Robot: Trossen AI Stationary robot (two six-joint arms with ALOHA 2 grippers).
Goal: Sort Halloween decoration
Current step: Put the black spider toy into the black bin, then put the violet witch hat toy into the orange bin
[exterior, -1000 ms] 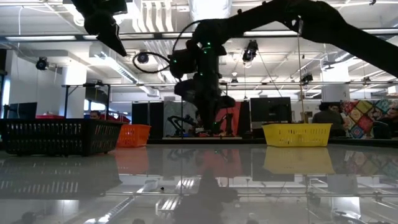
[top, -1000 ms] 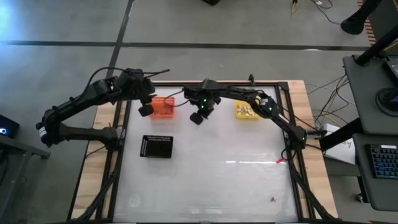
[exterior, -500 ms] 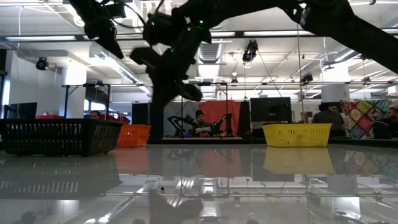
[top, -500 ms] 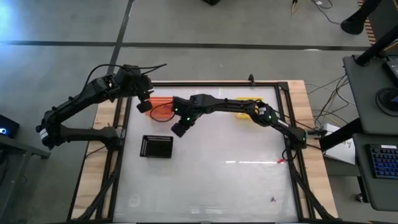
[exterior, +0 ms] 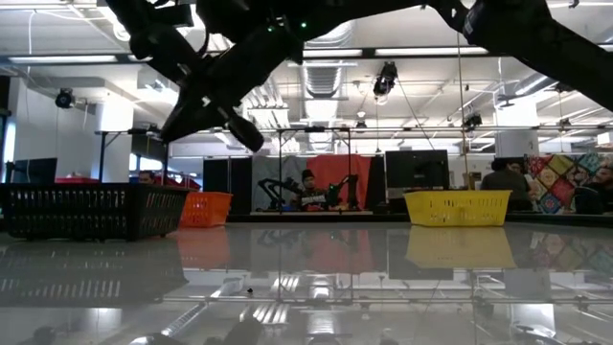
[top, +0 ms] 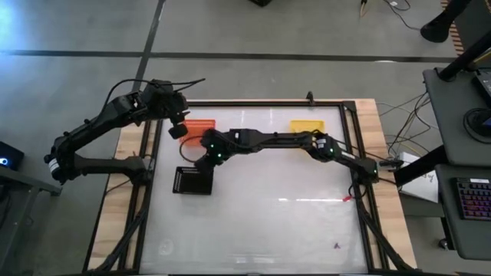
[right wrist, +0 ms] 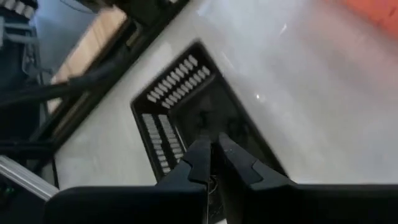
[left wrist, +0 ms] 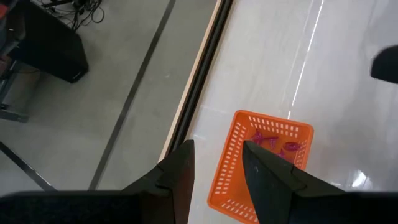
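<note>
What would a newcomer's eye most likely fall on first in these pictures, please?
Probably the right arm stretched across the table, its shut right gripper poised above the black tray near the left edge. Next come the two bright baskets along the far edge: the orange basket, holding purple trinkets, and the yellow basket. The left gripper hangs open beside the orange one.

An orange basket (left wrist: 261, 163) held purple trinkets (left wrist: 273, 142); the yellow basket (top: 306, 126) sat right; the tray (top: 193, 180) was black.
</note>
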